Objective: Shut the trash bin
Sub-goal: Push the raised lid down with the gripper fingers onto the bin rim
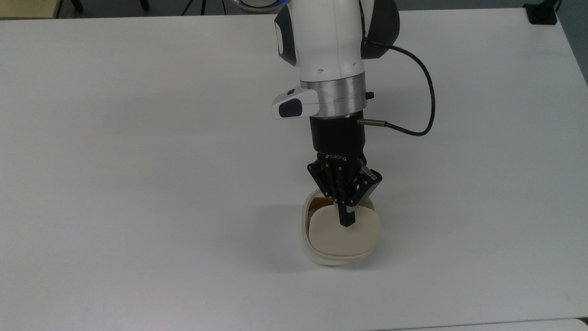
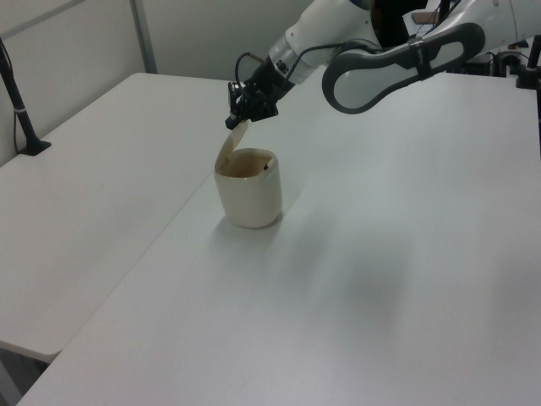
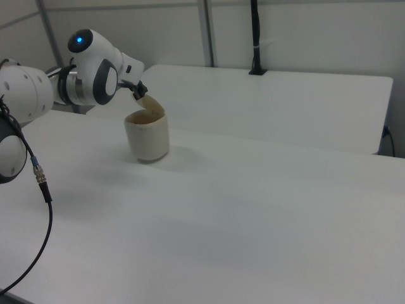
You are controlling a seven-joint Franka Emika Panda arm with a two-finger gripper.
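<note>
Bin (image 1: 337, 248) sits on the white table (image 1: 138, 161), low and centre-right in the top view, just below the arm's wrist; cream body, beige lid (image 1: 342, 232) hinged on the side nearest the camera in the top view. I read the lid as half down: in the left view it (image 2: 230, 145) leans over the mouth at a slant w/ a gap under its raised edge; in the top view a sliver of brown interior shows at the lid's far edge, top-left of the opening. Gripper (image 1: 347, 221) points down at the lid's upper edge; fingers look pinched together into one narrow black tip, nothing between them; tip seems to touch the lid, can't confirm contact. In the right view the gripper (image 3: 137, 92) sits at the lid's (image 3: 150, 102) raised edge, bin (image 3: 147, 136) below it; black cable (image 1: 425, 101) hangs from the arm at the left edge.
</note>
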